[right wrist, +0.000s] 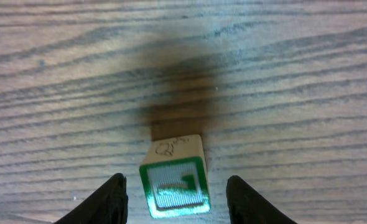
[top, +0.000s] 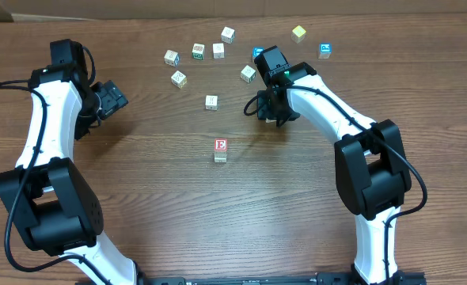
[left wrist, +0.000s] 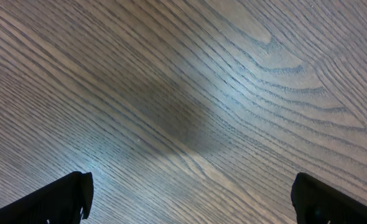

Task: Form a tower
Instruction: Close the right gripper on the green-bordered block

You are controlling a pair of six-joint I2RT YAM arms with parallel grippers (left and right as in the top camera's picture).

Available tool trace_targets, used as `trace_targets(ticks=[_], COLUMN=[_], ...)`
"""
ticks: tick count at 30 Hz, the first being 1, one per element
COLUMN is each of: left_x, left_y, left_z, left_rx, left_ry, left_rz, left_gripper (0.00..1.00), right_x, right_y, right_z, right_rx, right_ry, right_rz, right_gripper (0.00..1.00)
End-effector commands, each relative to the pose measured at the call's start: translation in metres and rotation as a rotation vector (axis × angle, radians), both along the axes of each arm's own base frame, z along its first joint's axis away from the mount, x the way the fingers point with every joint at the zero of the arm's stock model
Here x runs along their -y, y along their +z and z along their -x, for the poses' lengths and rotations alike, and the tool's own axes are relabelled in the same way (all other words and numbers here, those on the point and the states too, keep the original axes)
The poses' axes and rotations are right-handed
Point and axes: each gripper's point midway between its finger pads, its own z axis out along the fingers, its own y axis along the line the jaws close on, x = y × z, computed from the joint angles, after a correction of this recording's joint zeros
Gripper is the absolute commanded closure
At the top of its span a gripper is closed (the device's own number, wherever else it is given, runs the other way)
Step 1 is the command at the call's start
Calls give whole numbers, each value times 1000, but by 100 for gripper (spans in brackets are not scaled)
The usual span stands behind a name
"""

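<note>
The left gripper, at the upper left of the overhead view, has its jaws spread wide. Its wrist view shows only bare wooden table between the two black tips. It holds and touches nothing.

The tower stands just left of centre in the overhead view. It is a short, one-cube-wide stack whose top face carries a red-framed letter. It stands upright, with its long axis vertical, so the overhead camera sees it almost end-on. It stands between the two grippers, apart from both, and nearer the right one, below and left of it.

The right gripper, right of centre, is about half open. Its fingers straddle a green-framed cube on the table, with a gap visible on each side. Loose cubes lie scattered across the upper middle.
</note>
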Motion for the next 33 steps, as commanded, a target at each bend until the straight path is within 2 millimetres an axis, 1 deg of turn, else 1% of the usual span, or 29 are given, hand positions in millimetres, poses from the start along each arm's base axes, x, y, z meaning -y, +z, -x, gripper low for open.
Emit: trace_targets(ticks=[1, 7, 11, 13, 18, 26, 31, 33], left_x=[1, 1, 1, 1, 1, 1, 1, 1], left_y=[1, 1, 1, 1, 1, 1, 1, 1], left_z=[-2, -2, -2, -2, -2, -2, -2, -2], left_rx=[3, 3, 3, 3, 3, 3, 3, 3], left_ry=[-14, -14, -14, -13, -14, -14, -14, -14], left_rz=[-3, -3, -3, -3, -3, -3, -3, -3], left_gripper=[0, 0, 1, 1, 0, 1, 0, 1], right_x=[0, -1, -1, -1, -1, -4, -2, -2], right_y=[-1, -7, -7, -7, -7, -5, -5, -5], right_z=[1, 2, 2, 2, 1, -5, -5, -5], right_rx=[0, 1, 3, 4, 5, 34, 35, 34], right_ry=[-5, -4, -4, -4, -4, 7, 4, 4], right_rz=[-4, -11, -11, -13, -12, -21, -11, -9], right_gripper=[51, 57, 58, 61, 61, 61, 68, 70])
